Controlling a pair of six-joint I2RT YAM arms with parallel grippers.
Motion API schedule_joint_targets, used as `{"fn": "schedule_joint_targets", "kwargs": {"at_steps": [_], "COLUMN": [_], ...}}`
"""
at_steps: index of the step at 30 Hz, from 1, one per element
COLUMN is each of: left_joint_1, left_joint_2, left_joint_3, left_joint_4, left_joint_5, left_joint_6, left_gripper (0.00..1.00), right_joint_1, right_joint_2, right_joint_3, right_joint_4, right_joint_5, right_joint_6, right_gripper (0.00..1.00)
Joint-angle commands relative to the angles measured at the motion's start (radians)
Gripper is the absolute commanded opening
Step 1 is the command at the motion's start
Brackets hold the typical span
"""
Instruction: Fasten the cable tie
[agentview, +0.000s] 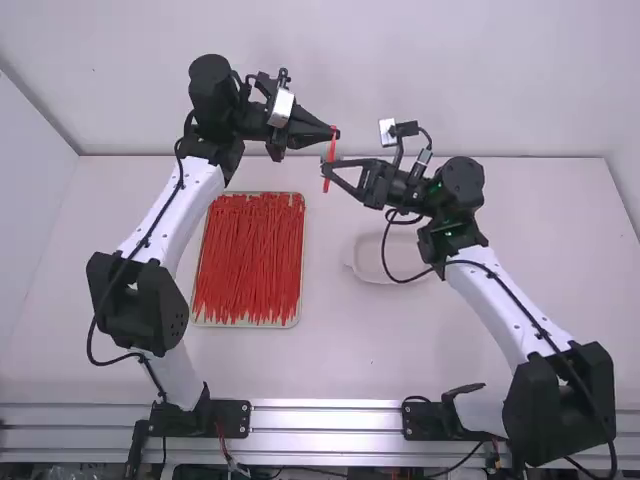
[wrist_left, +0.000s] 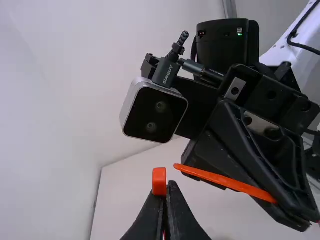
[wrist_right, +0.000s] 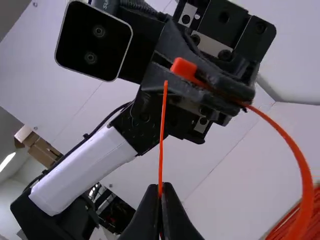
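One red cable tie (agentview: 328, 160) is held in the air above the back of the table, between both grippers. My left gripper (agentview: 333, 132) is shut on the tie's square head (wrist_left: 159, 181), seen at the fingertips in the left wrist view. My right gripper (agentview: 326, 177) is shut on the tie's thin tail (wrist_right: 162, 145), which runs straight up toward the head (wrist_right: 183, 66) in the right wrist view. The strap bends round in a loop (wrist_right: 295, 145) from head to tail. The tail's tip lies close beside the head; whether it enters the head I cannot tell.
A tan tray (agentview: 296, 322) holding many red cable ties (agentview: 250, 257) lies on the white table under the left arm. A small white bowl (agentview: 368, 262) sits right of the tray, beneath the right arm. The grey wall stands close behind both grippers.
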Motion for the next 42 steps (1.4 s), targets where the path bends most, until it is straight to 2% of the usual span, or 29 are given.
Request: {"fn": "schedule_joint_targets", "kwargs": {"at_steps": [1,42], "left_joint_1": [0.004,-0.022], "left_joint_2": [0.006,0.006], "left_joint_3": [0.027,0.027], "left_joint_4": [0.003,0.092], "left_joint_5": [0.021,0.019], "left_joint_6": [0.000,-0.045], "left_gripper": [0.02,0.02], "right_joint_1": [-0.004,-0.008], "right_joint_2": [0.002,0.002], "right_joint_3": [-0.002,-0.002], "right_joint_4": [0.003,0.003], "right_joint_5": [0.000,0.025], "right_joint_6": [0.003,0.002], "right_gripper": [0.00,0.00]}}
